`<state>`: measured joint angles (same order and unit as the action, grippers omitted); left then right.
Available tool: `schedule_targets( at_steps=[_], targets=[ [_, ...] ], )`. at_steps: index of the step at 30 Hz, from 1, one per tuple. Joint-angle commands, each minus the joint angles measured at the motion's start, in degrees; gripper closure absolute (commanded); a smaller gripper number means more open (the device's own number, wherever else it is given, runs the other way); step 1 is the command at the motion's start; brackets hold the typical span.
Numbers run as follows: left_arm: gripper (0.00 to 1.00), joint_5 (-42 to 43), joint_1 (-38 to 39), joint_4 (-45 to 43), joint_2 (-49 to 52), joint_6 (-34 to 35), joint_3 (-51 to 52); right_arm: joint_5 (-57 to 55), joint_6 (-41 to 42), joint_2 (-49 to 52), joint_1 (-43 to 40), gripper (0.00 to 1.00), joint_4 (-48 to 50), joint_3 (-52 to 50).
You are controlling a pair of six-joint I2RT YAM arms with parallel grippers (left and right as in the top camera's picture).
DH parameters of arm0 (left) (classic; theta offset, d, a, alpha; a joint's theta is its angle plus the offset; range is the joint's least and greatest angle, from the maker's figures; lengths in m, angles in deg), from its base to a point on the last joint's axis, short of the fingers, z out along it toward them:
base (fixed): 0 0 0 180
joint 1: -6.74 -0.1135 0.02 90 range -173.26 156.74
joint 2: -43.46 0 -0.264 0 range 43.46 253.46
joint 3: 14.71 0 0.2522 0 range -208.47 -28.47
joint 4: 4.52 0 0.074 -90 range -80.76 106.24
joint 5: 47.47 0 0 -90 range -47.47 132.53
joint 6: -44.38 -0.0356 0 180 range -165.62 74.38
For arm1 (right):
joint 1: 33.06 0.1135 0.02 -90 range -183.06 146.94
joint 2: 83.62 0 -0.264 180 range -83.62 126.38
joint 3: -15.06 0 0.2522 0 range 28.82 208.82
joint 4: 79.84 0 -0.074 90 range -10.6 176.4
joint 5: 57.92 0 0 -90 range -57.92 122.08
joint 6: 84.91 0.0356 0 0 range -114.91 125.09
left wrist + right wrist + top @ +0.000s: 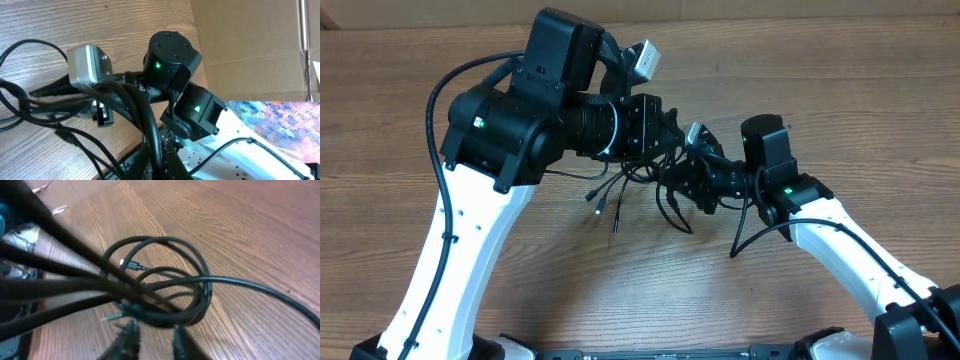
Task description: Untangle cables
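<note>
Pulling apart now could cinch the knot tighter or yank a plug, b/c the cables (pixel 620 192) are one snarl w/ several strands strung taut, and a weak pinch could let them slip. L gripper (pixel 668 140) is clenched, apparently on strands at the cables' far-right edge; R gripper (pixel 152 337) sits right at the coiled part's near rim, fingers (pixel 129 341) blurred, can't tell if it's grasping. Cables hang above mid table (pixel 840 90), just left of and near-side of both grippers, loose ends trailing near-left.
</note>
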<state>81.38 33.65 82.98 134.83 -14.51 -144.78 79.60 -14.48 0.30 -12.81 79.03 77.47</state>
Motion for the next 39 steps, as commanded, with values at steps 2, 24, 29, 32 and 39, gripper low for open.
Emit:
schedule_targets(
  at_steps=[2,24,29,32,39],
  targets=[
    [0.95,1.6,0.1,-0.5,-0.7,-2.0,-1.5,-0.5,-0.2,-0.9,0.0,0.42,1.0,0.8],
    [0.96,1.5,0.1,-0.7,-0.7,-2.1,-1.5,0.1,-11.8,-0.9,0.0,0.96,2.6,0.8],
    [0.96,-0.9,0.1,-0.7,-0.7,-9.9,-1.5,-4.9,-5.1,-0.9,0.0,0.96,-2.3,0.8],
    [0.96,-4.7,0.1,-0.4,-0.7,-16.3,-1.5,-12.3,0.6,-0.9,-0.1,0.96,-8.3,0.8],
    [0.96,-36.5,0.1,3.3,-0.7,-25.9,-1.5,-20.9,5.2,-0.9,-1.0,0.96,-19.5,0.8]
  ],
)
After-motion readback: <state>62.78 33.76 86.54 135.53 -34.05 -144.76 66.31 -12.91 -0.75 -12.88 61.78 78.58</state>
